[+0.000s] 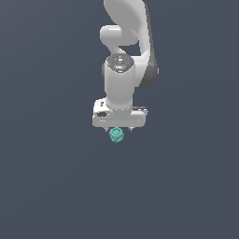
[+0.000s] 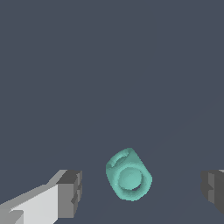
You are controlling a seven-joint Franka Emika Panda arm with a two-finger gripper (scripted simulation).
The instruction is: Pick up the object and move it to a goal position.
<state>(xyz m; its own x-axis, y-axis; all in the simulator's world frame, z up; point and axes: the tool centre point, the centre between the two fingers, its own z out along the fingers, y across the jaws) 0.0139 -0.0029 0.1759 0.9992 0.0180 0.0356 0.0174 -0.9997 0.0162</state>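
Exterior view: a white, smooth-shelled robot arm with dark grey joint bands reaches down over a uniform dark slate-grey surface. Its wrist column ends in a broad white gripper, seen from above and behind, so that the hand body hides most of the fingers. The object, a small teal-green, lumpy, roundish ball with darker grooves, shows just under the lower edge of the hand body, near its middle and slightly toward the exterior view's left. It is much smaller than the hand.

Wrist view: the same teal-green ball lies between the two fingers of the gripper, with round dimples and raised ridges visible on its surface. One finger, white with a dark grey pad, stands on one side of the ball; the dark grey pad of the other finger appears at the opposite edge of the picture. The jaws are spread wide: grey surface is visible between each pad and the ball, and neither pad touches it. The ball sits nearer the white-backed finger than the other. Whether the ball rests on the slate-grey surface cannot be told for certain from either view, since no shadow or contact line is distinct.
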